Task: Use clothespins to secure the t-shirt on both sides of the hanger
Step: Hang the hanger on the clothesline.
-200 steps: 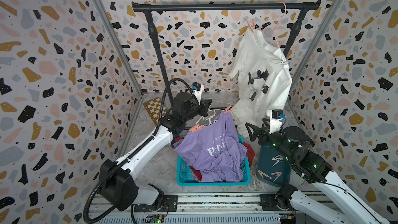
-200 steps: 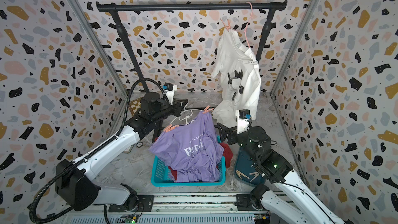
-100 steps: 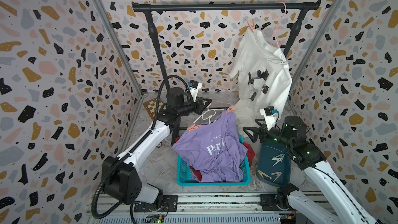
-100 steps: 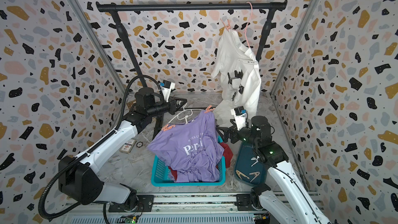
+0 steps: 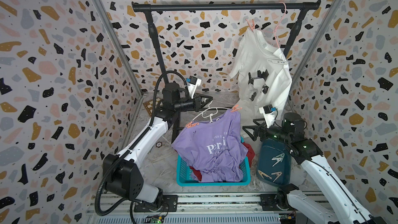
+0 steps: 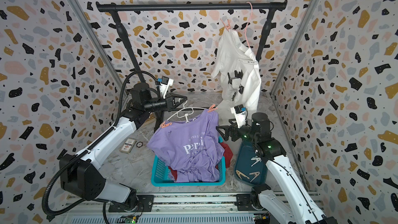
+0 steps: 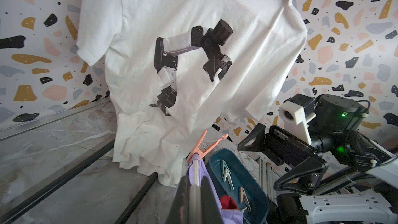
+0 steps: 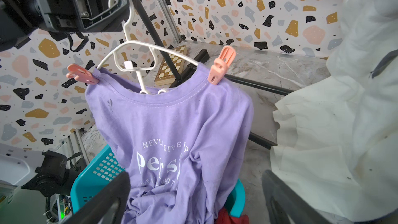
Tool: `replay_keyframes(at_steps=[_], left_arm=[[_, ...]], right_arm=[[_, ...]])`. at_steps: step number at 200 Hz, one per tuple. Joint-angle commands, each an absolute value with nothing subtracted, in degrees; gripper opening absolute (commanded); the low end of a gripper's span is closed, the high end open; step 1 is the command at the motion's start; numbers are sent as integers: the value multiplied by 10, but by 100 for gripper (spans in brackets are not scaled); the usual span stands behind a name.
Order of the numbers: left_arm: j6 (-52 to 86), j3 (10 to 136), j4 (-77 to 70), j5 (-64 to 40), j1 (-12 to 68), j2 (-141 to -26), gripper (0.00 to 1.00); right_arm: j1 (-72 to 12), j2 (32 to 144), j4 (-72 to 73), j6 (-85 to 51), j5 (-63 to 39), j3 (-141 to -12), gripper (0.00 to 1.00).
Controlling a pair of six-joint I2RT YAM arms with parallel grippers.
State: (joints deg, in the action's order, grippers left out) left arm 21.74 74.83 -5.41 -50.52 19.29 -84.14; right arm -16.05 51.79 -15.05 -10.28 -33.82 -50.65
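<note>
Clearly, the purple t-shirt (image 8: 172,117) reads "NEVER GIVE UP".

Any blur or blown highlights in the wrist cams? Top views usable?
Right wrist: right gripper's fingers blurred up close, white t-shirt washed out, purple t-shirt and pink clothespins sharp. Left wrist: shirt print crisp, left gripper's fingers soft. Both top views: even light, sharp.

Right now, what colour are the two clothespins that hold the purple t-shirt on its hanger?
Both clothespins are peach-pink. The right wrist view shows them best.
</note>
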Motion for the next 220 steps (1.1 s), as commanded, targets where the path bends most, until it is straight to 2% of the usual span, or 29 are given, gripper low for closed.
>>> replay_keyframes(at_steps=[1, 73, 157, 220], left_arm=[[223, 775, -107, -560, 190, -835, 0], [219, 804, -105, -650, 182, -853, 0], [241, 840, -129, -697, 161, -888, 0], [267, 874, -160, -714, 162, -927, 0]], right_arm=[[-150, 523, -108, -107, -359, -515, 96], [-132, 581, -103, -84, -407, -560, 95], [-133, 615, 23, -97, -514, -534, 88], [-133, 677, 36, -44, -511, -552, 85]])
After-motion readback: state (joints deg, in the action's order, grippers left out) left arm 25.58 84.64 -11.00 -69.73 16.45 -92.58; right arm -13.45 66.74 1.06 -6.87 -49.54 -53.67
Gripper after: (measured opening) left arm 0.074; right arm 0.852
